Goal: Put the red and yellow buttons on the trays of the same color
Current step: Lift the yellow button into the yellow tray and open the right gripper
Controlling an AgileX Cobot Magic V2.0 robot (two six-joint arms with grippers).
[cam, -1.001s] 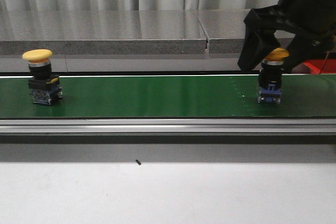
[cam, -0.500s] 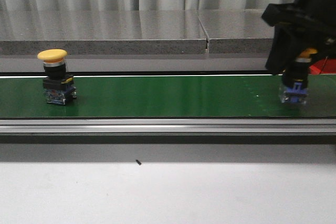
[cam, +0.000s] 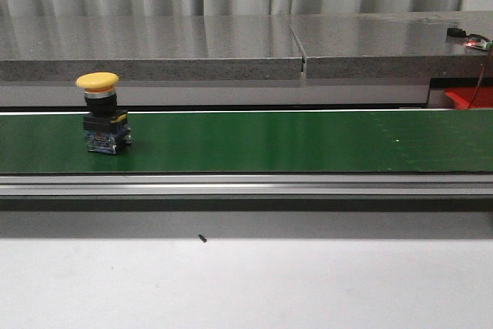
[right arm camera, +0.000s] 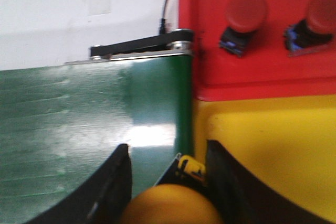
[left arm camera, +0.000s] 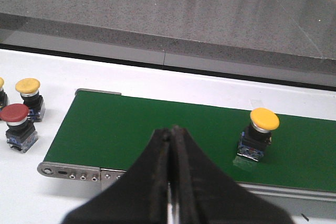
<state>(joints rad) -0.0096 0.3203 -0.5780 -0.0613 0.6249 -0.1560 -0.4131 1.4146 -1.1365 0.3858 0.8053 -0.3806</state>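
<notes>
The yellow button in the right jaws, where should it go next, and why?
Probably a little further sideways, over the yellow tray, then down. The right gripper holds the yellow button right at the green belt edge, only just reaching that tray. The red tray holds red buttons.

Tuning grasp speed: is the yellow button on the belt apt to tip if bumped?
Probably. The yellow button carries a wide cap on a narrower stem over a small base, so it looks top-heavy. It stands free on the green belt; a sideways nudge near the cap could topple it.
</notes>
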